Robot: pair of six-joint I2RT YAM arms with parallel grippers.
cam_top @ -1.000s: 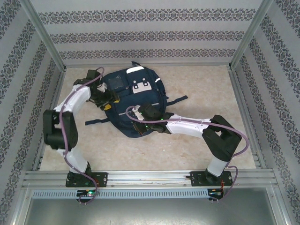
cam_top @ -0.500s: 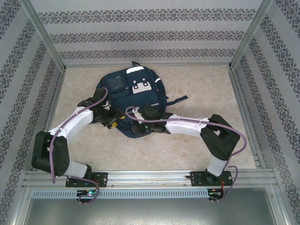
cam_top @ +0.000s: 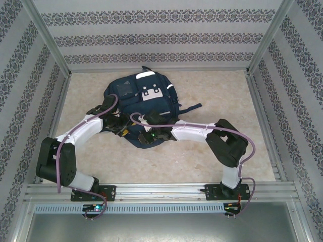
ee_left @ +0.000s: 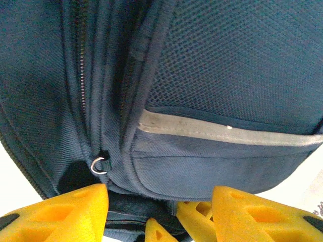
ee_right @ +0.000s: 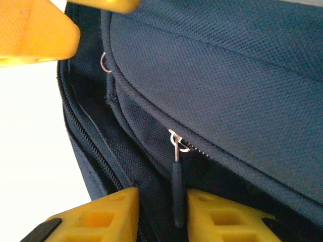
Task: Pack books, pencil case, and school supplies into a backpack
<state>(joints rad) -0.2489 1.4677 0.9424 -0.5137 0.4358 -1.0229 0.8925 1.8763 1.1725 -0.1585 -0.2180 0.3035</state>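
likely the zip-closing step: the backpack (cam_top: 144,96) lies mid-table, right gripper (ee_right: 162,201) fingers slightly apart around the zipper pull (ee_right: 177,176), left gripper (ee_left: 159,194) fingers apart at its edge; next needs a firm pinch on that pull.

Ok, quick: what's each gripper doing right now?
Left gripper: open, jaws spread at the backpack's edge.
Right gripper: open, the zipper pull lying loose between its jaws.
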